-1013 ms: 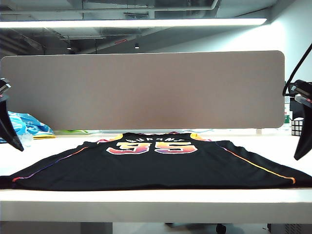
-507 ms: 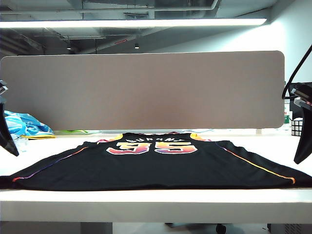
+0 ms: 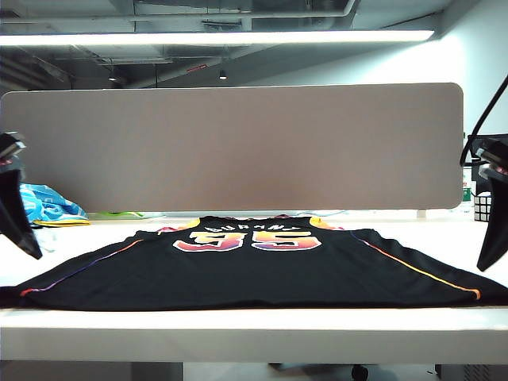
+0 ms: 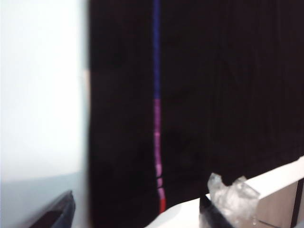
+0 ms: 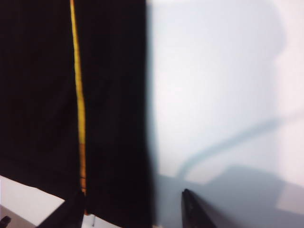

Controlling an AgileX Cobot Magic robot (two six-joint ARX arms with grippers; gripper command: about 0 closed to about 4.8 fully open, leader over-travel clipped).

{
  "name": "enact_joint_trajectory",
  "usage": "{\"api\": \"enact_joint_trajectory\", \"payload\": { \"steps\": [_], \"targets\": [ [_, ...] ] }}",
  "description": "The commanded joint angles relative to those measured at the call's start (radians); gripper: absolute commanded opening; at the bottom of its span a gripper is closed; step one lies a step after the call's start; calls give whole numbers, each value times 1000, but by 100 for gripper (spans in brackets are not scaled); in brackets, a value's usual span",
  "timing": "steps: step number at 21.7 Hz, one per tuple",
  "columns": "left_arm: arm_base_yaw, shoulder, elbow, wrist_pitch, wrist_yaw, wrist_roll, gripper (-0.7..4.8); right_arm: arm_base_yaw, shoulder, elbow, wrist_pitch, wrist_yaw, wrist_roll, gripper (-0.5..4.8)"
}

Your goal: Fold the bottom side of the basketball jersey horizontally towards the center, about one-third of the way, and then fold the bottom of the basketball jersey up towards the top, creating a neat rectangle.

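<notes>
Both grippers were down at table level, at the cloth's side edges. Left gripper stood at the far left edge of the scene, at table level near the jersey's left hem corner; its wrist view showed two fingertips with a wide gap and nothing held between them, so jaws apart, empty. Right gripper stood at the far right edge, mirror position; its wrist view likewise showed tips spread, one over the cloth edge and one over bare table, nothing held.

Basketball jersey lay flat, spread across the table, number side up, hem along the near edge, collar toward the grey divider. Blue patterned cloth sat far left, apart.

Judgement: fabric looked thin, limp and probably slick; it would sag and slide if lifted by one point. Best hold appeared to be the two hem corners by the side stripes, pinched together, lifted low.
</notes>
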Motion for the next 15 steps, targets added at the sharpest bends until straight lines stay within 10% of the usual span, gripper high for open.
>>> {"api": "enact_joint_trajectory", "payload": {
  "steps": [1, 15],
  "targets": [
    [-26, 39, -3, 1, -29, 9, 334, 2, 31, 2, -13, -6, -5, 279],
    [-33, 81, -3, -2, -16, 20, 332, 57, 82, 2, 5, -87, 6, 273]
  ]
}}
